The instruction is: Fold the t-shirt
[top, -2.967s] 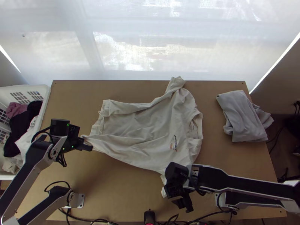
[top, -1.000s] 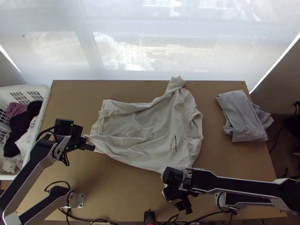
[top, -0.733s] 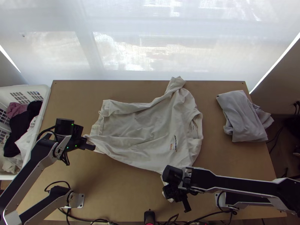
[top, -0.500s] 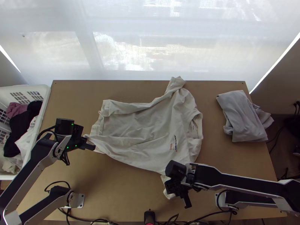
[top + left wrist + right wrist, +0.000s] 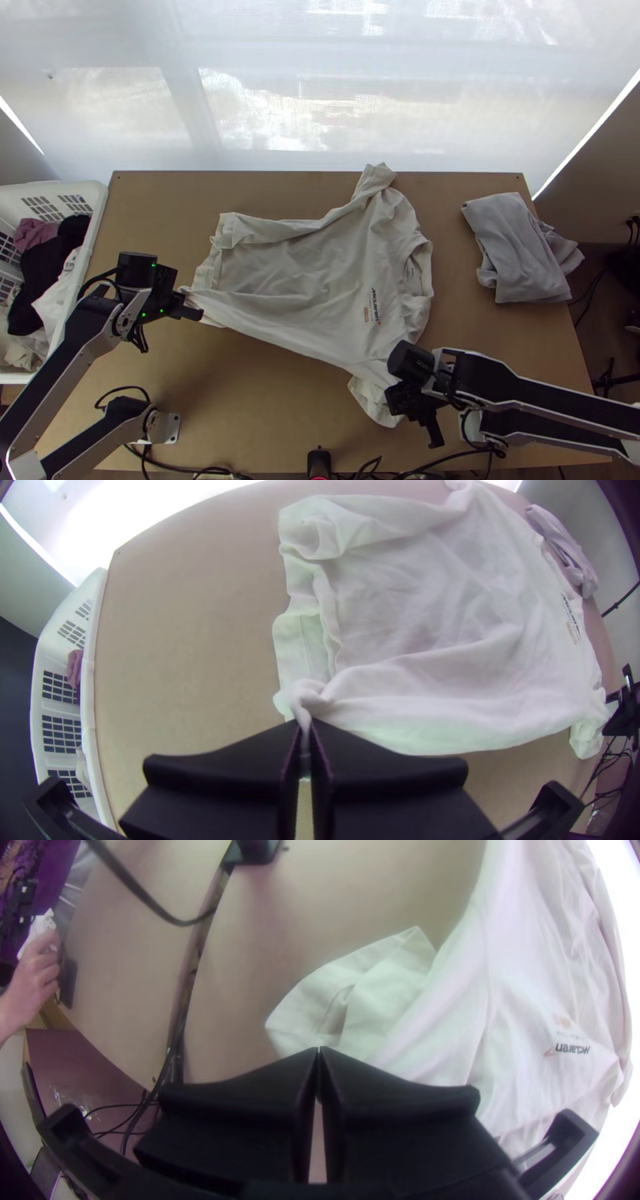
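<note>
found the t-shirt spread loosely over the middle of the table, hem toward the left, collar toward the right, rumpled rather than flat. saw the far sleeve bunched up and pointing toward the table's far edge, and the near sleeve spilling toward the near edge. noticed a small print on the chest, close to the collar and nearer the near side. made out long creases running from left to right along the shirt's near side, with a turned-over strip along the far side. spotted the left gripper at the hem's near-left corner, clamped firmly on a gathered pinch of cloth; in the left wrist view, saw that same bunch squeezed between the fingers. saw the right gripper over the near sleeve, near the table's near edge, fingertips drawn together on the sleeve's cloth. in the right wrist view, noted creases in the sleeve just beside the tips. found a grey folded cloth well apart from the shirt, over at the table's right side, with loose layers sticking out on its right. at the left, saw a white basket holding purple, black and white clothes.
</note>
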